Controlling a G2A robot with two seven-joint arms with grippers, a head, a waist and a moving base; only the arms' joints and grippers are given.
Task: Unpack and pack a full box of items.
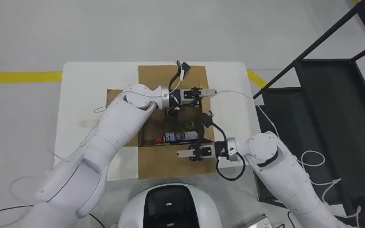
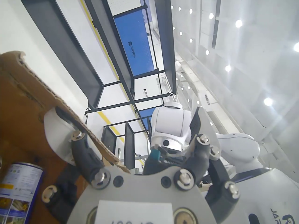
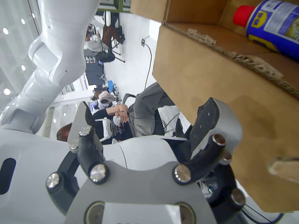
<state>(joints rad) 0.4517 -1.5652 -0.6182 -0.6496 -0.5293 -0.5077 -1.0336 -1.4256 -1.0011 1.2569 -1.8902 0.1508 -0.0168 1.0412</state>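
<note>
From above, the white table carries an open brown cardboard box at its middle, flaps spread out except the one standing up at 3 o'clock. A blue spray can with a red cap lies on its side inside, against the box's 6 o'clock wall. The left claw sits at the box's 3 o'clock rim, pointing out towards the black metal rack beside the table. The right claw hangs over the flap at 6 o'clock, just outside the wall the can lies against. The left wrist camera has the left claw with its fingers spread wide, and the torn edge of the cardboard box runs between them. One end of the spray can lies down in the box, and the rack stands beyond. The right wrist camera has the right claw spread apart as well, gripping nothing. One ribbed pad sits right against the outer face of the box, though I can't tell if it touches. Over that wall the spray can lies with its red cap showing.
</note>
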